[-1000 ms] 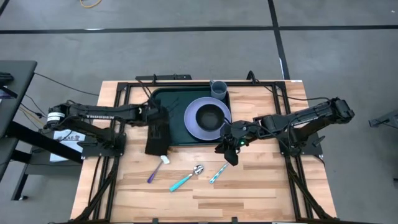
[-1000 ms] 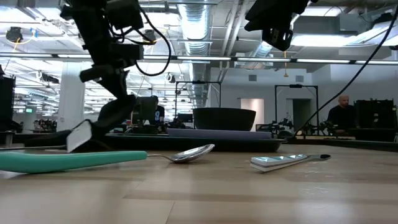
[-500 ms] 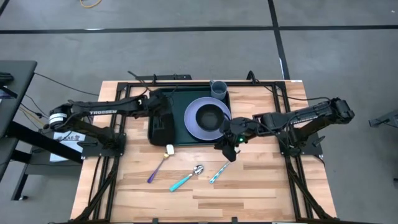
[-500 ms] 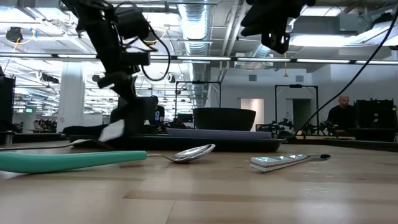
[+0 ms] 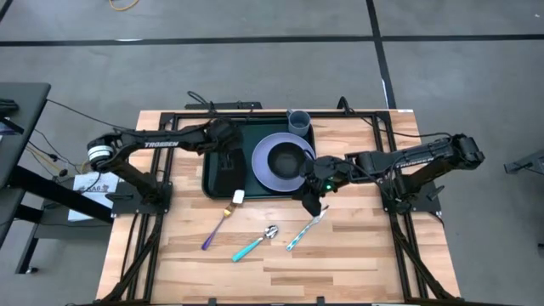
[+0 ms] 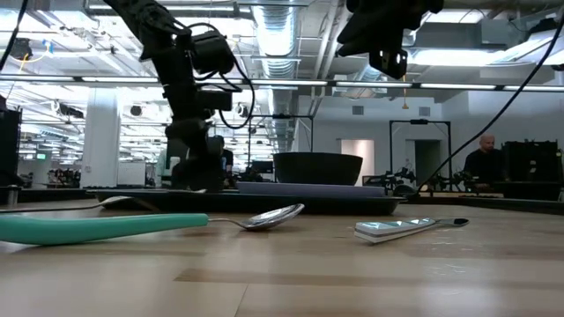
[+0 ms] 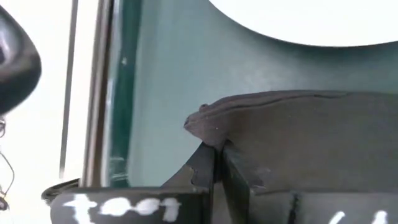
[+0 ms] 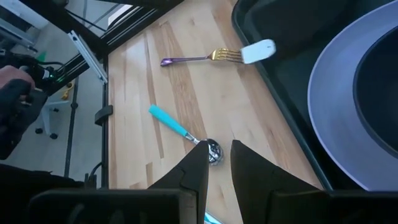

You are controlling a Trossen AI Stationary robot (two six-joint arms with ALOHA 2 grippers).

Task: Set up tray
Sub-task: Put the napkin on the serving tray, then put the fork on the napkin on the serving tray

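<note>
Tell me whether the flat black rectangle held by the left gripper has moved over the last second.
Yes. The flat black rectangle moved from overhanging the dark green plastic tray's near-left edge to inside it, left of the purple plate, still pinched by the left gripper.

Black mat now on tray (dragged by left gripper), fork uncovered, right gripper nearer tray

Both arms are dark, slim and jointed, with black cables trailing from them. The left arm bears white lettering along its link and a pale ring at its shoulder joint. The right arm shows a small green light near its wrist, and its fingers are dark, tapering wedges.
</note>
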